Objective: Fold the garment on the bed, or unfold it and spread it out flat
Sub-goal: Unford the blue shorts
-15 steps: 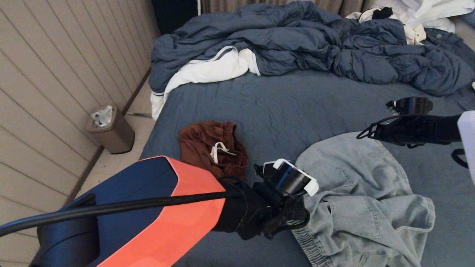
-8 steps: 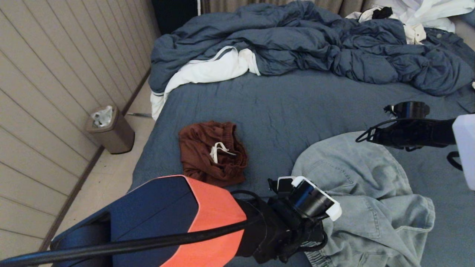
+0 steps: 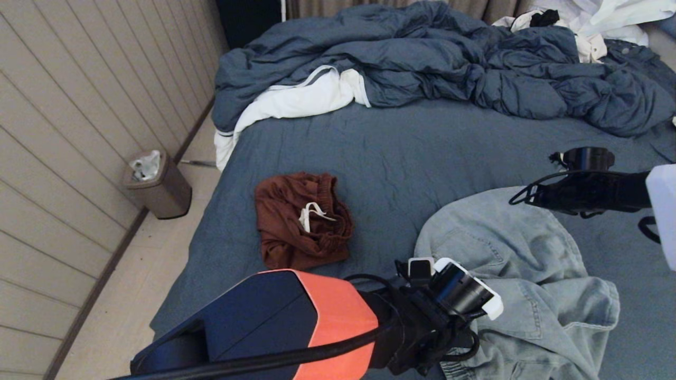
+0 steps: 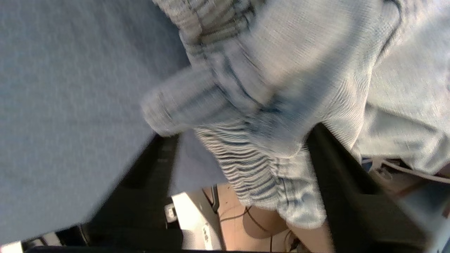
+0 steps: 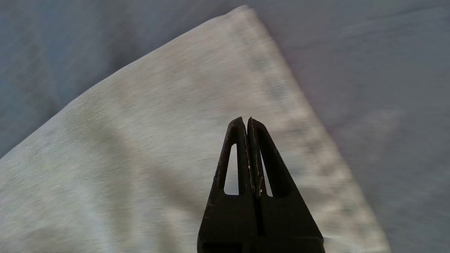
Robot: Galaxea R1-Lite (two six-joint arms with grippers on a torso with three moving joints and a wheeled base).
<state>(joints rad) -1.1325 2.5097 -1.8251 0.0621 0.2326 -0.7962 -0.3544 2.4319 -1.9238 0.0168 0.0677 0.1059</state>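
Straddling the elastic waistband of the pale denim shorts [image 4: 267, 105], the left gripper [image 4: 242, 158] has its jaws spread with cloth between them, apparently lining up a grab at the near edge of the bed [image 3: 422, 153]. The right gripper [image 5: 249, 123], pinched shut and empty, hovers above the shorts' far corner.

the left arm [image 3: 296, 322] reaches low across the front, its left gripper [image 4: 242, 168] with fingers spread apart. the right gripper [image 5: 248, 123] hangs level at the right, fingers pressed together.
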